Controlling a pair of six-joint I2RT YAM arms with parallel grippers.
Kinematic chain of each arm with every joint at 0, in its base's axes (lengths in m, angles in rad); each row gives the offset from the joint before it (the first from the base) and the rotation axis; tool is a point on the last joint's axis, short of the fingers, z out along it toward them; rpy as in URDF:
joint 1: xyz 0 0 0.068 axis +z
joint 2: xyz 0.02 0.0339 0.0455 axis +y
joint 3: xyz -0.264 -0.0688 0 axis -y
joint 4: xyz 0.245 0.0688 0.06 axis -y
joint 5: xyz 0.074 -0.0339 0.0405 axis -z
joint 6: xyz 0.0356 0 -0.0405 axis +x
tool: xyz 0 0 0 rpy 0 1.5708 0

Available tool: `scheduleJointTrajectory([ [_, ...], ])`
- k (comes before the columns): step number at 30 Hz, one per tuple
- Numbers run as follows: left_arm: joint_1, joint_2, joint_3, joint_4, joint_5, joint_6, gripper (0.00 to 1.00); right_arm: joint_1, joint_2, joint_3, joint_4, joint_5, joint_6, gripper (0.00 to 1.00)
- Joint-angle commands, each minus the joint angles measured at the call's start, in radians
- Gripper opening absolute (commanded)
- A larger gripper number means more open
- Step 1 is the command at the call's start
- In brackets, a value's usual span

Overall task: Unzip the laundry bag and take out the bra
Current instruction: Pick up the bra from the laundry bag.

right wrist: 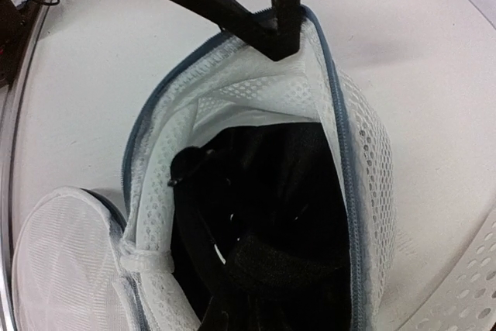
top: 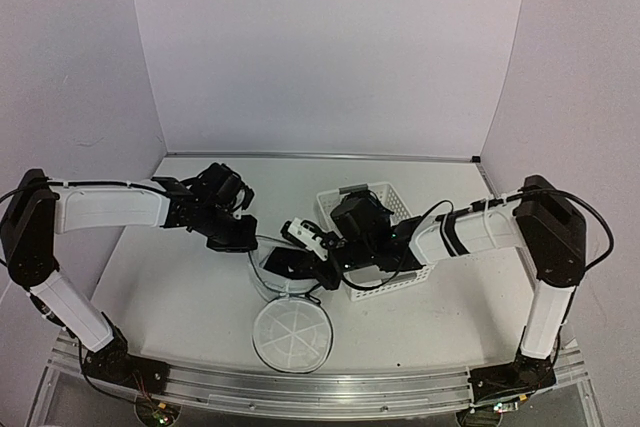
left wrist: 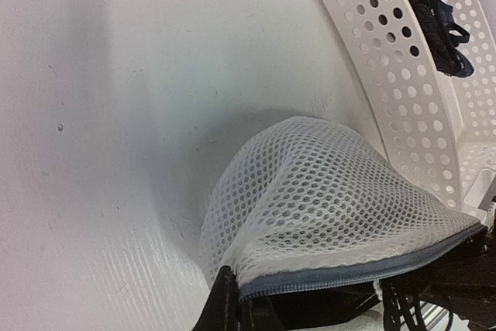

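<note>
My left gripper (right wrist: 273, 35): pinching white mesh laundry bag (right wrist: 372, 160) rim; may slip.
My right gripper (top: 295, 262): closed; black fabric bra (right wrist: 271, 168) may snag.

A white perforated plastic basket (top: 398, 203) sits right of centre on the white desk (top: 190, 297); in the left wrist view, upper right, a dark strappy garment (left wrist: 434, 25) lies in it. A metal rail (top: 300, 384) runs along the bottom edge

Pale lavender walls (top: 330, 47) on three sides; white table (top: 430, 327); metal rail (top: 300, 387) along its near edge.
</note>
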Motion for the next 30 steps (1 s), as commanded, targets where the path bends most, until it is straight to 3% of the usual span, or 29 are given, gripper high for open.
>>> scheduleJointTrajectory([
  [1, 0.005, 0.007, 0.056, 0.026, 0.018, 0.002, 0.00, 0.008, -0.121, -0.035, 0.102, -0.042, -0.008, 0.00],
  [12, -0.012, 0.045, 0.076, 0.026, 0.066, 0.021, 0.00, 0.011, -0.245, -0.063, 0.240, -0.047, 0.034, 0.00],
  [30, -0.017, 0.063, 0.079, 0.026, 0.065, 0.027, 0.00, 0.010, -0.437, -0.072, 0.310, 0.110, 0.007, 0.00],
])
